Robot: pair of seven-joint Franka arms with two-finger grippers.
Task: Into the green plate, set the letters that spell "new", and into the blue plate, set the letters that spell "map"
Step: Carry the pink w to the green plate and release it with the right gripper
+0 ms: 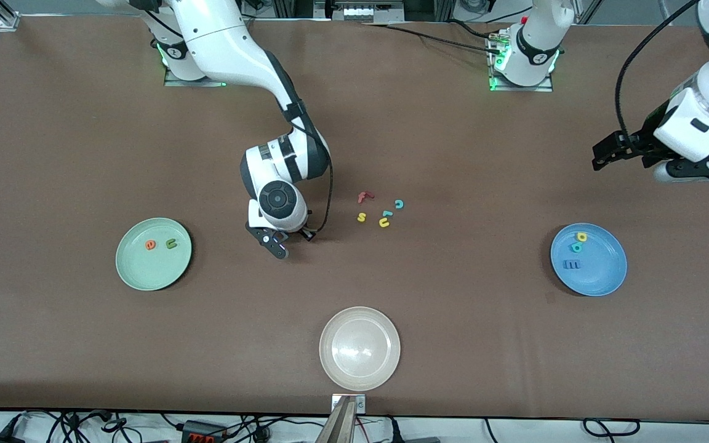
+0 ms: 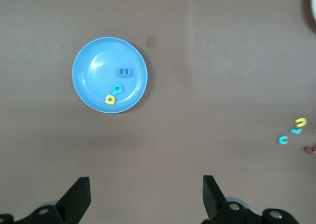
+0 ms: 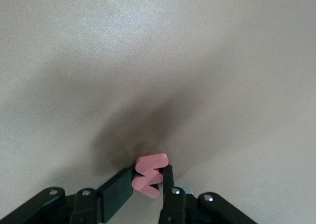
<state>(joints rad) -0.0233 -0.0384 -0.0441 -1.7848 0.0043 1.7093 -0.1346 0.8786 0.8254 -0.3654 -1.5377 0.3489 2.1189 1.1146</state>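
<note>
Your right gripper [image 3: 152, 180] had pinched the salmon "w" [image 3: 149, 174] low over the table [image 1: 453, 320], between the green plate [image 1: 130, 274] and the loose letters (the wrist hid it from the front). Your left gripper [image 2: 146, 197] waited wide open, holding nothing, above the blue plate [image 2: 89, 80].

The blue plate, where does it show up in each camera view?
Front view: the blue plate lies at the left arm's end of the table.
Left wrist view: the plate sits upper middle, above the open left tool.
Right wrist view: not in it.
Shared landmark: the blue "m" inside the plate.
</note>
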